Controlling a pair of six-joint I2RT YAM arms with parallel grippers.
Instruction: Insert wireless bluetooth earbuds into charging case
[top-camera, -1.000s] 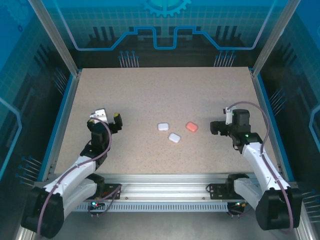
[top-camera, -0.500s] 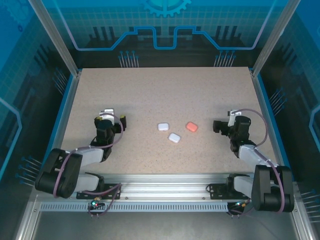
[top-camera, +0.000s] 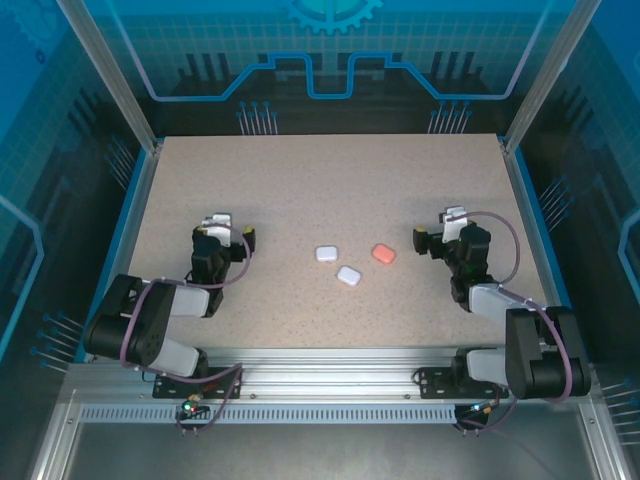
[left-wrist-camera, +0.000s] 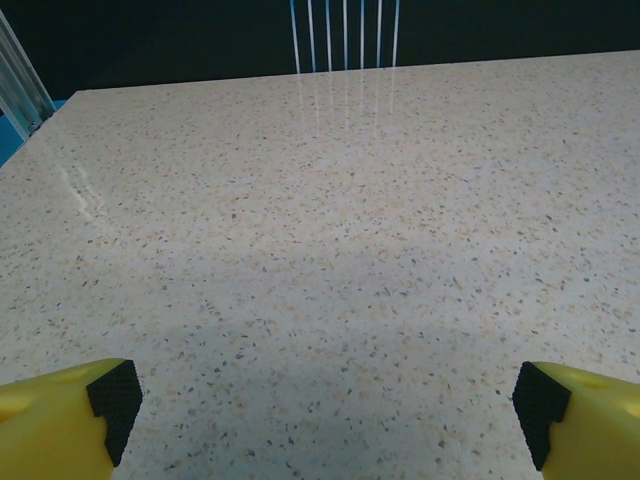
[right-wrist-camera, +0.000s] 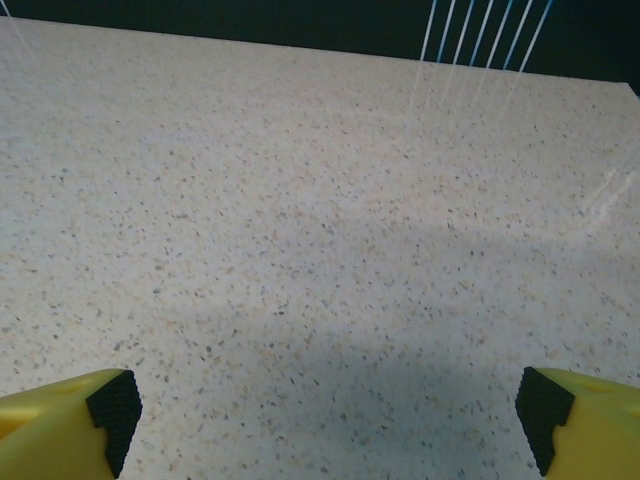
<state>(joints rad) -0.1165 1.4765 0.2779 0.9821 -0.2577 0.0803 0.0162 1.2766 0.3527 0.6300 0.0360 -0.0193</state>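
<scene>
Lying shut on the speckled surface, three pebble-shaped cases sat in a loose group between the two arms, none touching another. The pink charging case lay flat with its long axis running from far-left to near-right. A white charging case lay near it on the left, its long axis almost straight left to right. The second white charging case sat left of the pink one and closer to the arm bases, tilted much as the pink case was. Which end of any case carried the hinge could not be told. The earbuds were too small to make out, and whether any sat inside the shut cases could not be told.

The left hand hung well to the left of the pink case, released, with its yellow, black-padded fingers spread wide over bare surface and grasping nothing. The right hand hung near the pink case on its right, likewise released and grasping nothing.
</scene>
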